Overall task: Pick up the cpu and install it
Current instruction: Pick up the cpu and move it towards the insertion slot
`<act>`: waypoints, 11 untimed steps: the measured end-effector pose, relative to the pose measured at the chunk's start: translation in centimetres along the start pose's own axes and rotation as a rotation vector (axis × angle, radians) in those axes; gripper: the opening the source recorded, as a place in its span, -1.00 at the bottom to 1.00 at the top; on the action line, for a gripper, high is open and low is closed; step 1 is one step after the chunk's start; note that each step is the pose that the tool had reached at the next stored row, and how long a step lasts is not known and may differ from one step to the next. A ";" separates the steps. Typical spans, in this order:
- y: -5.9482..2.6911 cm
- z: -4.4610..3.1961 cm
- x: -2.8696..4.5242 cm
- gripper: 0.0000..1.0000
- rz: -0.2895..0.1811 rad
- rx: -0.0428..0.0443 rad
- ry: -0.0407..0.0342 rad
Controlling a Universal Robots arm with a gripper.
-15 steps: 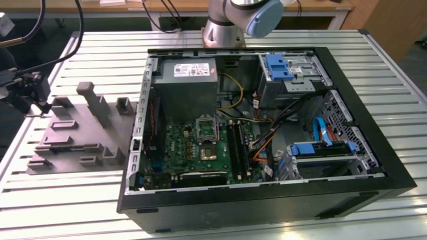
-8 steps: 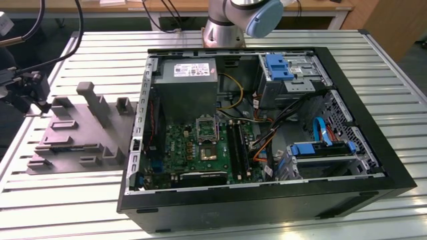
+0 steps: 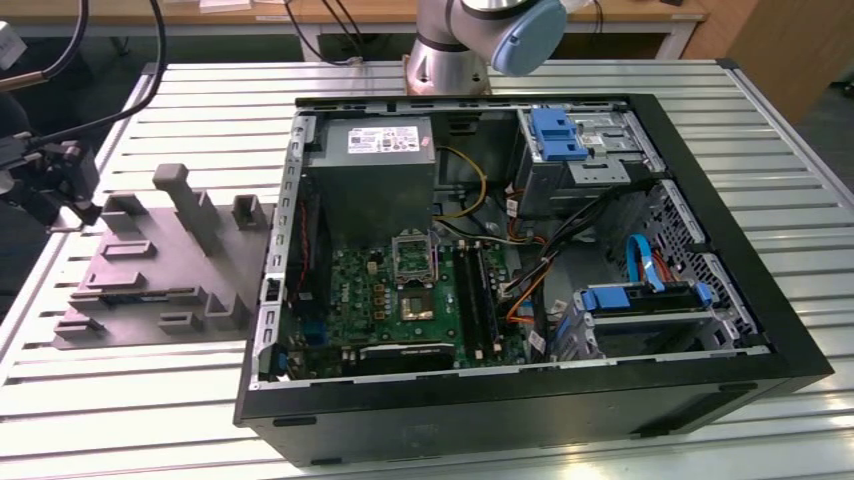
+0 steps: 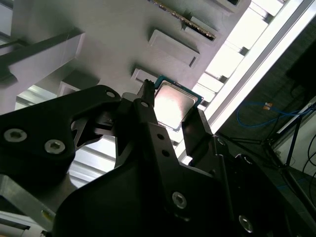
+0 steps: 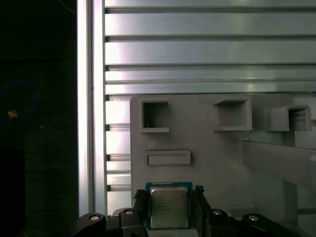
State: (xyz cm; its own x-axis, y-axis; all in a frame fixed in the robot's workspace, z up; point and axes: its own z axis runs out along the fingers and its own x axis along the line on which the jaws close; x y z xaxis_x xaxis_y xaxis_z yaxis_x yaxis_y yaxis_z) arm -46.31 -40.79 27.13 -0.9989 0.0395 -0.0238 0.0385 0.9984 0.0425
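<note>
A robot arm's end effector [image 4: 173, 104] holds the cpu [image 4: 174, 106] over a grey moulded tray [image 4: 98, 44] on a slatted metal worktop [image 5: 197, 49]; in both wrist views its two black fingers [image 5: 140, 207] are drawn in against opposite edges of the small silver-topped chip, with nothing else between them; the chip appears to sit a little above the tray's face rather than down in a pocket, though how far clear it is cannot be told. On this showing the pick-up is made, or all but made; the install is not yet begun. In the exterior view the tray [image 3: 134, 290] lies on the worktop at the exterior view's left, just beside an open computer case [image 3: 534, 400]; inside the case the motherboard [image 3: 380, 310] carries the socket [image 3: 416, 302], with a metal bracket [image 3: 411, 255] next to it that looks folded back, so the seat seems ready to receive the chip; the socket is well apart from the tray and from the chip. The carry across to the case and the seating of the chip are, by these pictures, the part of the job left to do.
</note>
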 end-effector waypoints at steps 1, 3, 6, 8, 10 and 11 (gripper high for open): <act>0.00 -0.02 0.00 -0.06 0.000 0.0000 0.0000; 0.00 -0.07 0.00 -0.06 0.000 0.0000 0.0000; 0.01 -0.14 0.00 -0.06 0.000 0.0000 0.0000; 0.01 -0.18 -0.01 -0.06 0.000 0.0000 0.0001; 0.01 -0.22 0.00 -0.06 0.000 0.0000 0.0001; 0.01 -0.24 -0.01 -0.06 0.000 0.0000 0.0000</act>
State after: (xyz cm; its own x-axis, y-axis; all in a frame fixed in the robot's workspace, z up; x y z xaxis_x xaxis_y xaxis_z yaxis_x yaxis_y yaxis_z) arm -46.31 -40.79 27.37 -0.9989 0.0395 -0.0238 0.0385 0.9984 0.0425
